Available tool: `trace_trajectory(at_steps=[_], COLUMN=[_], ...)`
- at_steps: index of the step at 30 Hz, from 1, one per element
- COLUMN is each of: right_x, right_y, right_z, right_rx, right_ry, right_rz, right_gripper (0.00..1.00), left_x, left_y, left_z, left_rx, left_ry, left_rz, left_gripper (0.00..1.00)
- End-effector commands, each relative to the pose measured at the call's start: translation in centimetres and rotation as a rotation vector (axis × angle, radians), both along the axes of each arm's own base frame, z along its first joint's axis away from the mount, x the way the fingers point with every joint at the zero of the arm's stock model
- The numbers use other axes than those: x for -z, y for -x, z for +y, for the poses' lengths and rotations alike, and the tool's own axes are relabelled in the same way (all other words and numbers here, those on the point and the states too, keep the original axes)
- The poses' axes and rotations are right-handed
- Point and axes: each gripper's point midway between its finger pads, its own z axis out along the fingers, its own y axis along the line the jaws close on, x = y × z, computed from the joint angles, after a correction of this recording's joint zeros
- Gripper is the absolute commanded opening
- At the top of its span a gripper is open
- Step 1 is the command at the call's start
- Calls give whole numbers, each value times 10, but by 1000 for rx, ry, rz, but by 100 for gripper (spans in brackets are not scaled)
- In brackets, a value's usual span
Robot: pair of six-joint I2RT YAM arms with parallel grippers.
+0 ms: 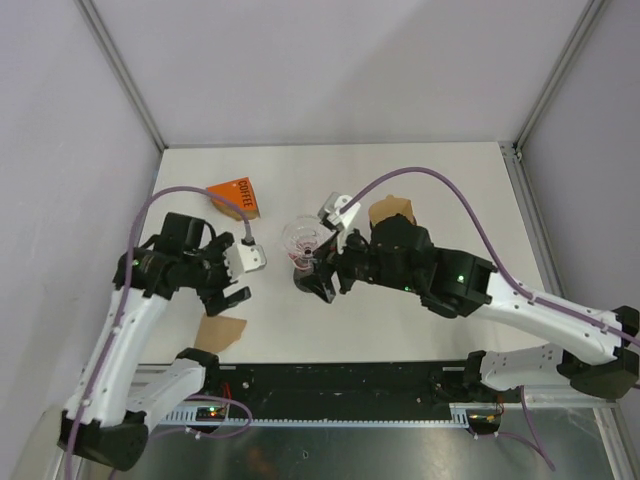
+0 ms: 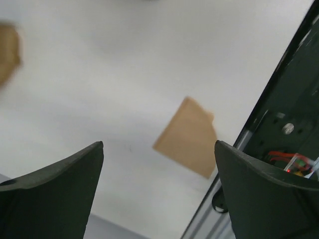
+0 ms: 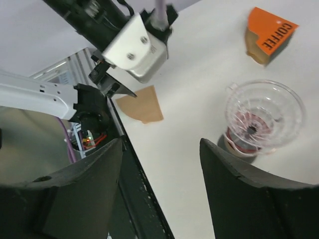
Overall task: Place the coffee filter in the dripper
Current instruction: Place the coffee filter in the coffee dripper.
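The left gripper (image 2: 158,148) stands wide open with nothing between its fingers, hanging above the table (image 1: 440,180). Just beyond it, in its wrist view, a brown paper coffee filter (image 2: 187,137) lies flat by the near edge. The right gripper (image 3: 160,144) is also open and empty, held well above the height of the glass dripper (image 3: 263,114), which stands upright mid-table with its cone empty.

The filter will likely handle as almost weightless, thin and limp. It should crease easily and slide on the smooth top if pushed. Lying flat, it gives the fingers little to bite on, so a pinch at one edge or corner looks the best hold (a corner near the table's edge may lift most readily). The dripper looks rigid, light and breakable, and easy to knock over.

By count:
- one dripper
- one orange box marked COFFEE (image 1: 237,197) at the far left
- two loose brown filters: the one near the left gripper, and what looks like a second filter (image 1: 390,212) behind the right arm
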Motion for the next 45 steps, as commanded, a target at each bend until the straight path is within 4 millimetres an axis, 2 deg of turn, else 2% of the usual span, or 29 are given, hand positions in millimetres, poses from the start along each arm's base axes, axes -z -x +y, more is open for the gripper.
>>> trace_trajectory(at_steps=[1, 4, 7, 10, 13, 19, 21, 23, 24, 27, 30, 32, 35, 37, 42, 43, 44, 45], right_x=[-23, -29, -33, -33, -29, -28, -29, -30, -31, -32, -32, -32, -32, -32, -32, -31, -30, -29], right_y=[-4, 0, 6, 9, 10, 14, 14, 14, 14, 12, 11, 11, 10, 10, 10, 10, 11, 11], right_z=[-33, -49, -64, -71, -73, -70, -69, -69, -69, -71, -73, -74, -76, -76, -75, -75, -75, -75], right_rx=[64, 73, 71, 68, 73, 48, 47, 48, 49, 62, 78, 82, 89, 91, 87, 86, 85, 83], right_ry=[-53, -77, -109, -116, -108, -130, -137, -142, -144, -149, -150, -151, -149, -148, -149, -146, -144, -141], right_rz=[-45, -71, -92, -92, -81, -79, -85, -88, -89, -86, -80, -76, -77, -78, -80, -78, -77, -73], right_gripper=[70, 71, 72, 72, 72, 72, 72, 71, 71, 71, 71, 71, 71, 71, 71, 71, 71, 71], left_x=[70, 120, 155, 172, 186, 214, 227, 239, 243, 248, 252, 253, 249, 238, 194, 189, 179, 169], left_y=[5, 4, 1, -5, -2, 2, 1, 8, 10, 12, 14, 15, 12, 1, -41, -44, -50, -55], left_z=[57, 73, 71, 66, 63, 74, 78, 80, 78, 75, 73, 70, 59, 49, 34, 35, 35, 37], left_rx=[16, 28, 82, 127, 168, 195, 192, 199, 194, 204, 222, 231, 198, 140, -2, -26, -33, -43], left_ry=[-251, -334, -333, -324, -318, -377, -404, -411, -401, -387, -383, -373, -312, -252, -118, -111, -100, -90], left_rz=[110, 152, 150, 129, 163, 161, 142, 166, 181, 211, 251, 266, 275, 268, 202, 209, 209, 233], left_gripper=[98, 99, 100, 100, 100, 99, 93, 81, 71, 45, 12, 3, 1, 0, 0, 5, 13, 35])
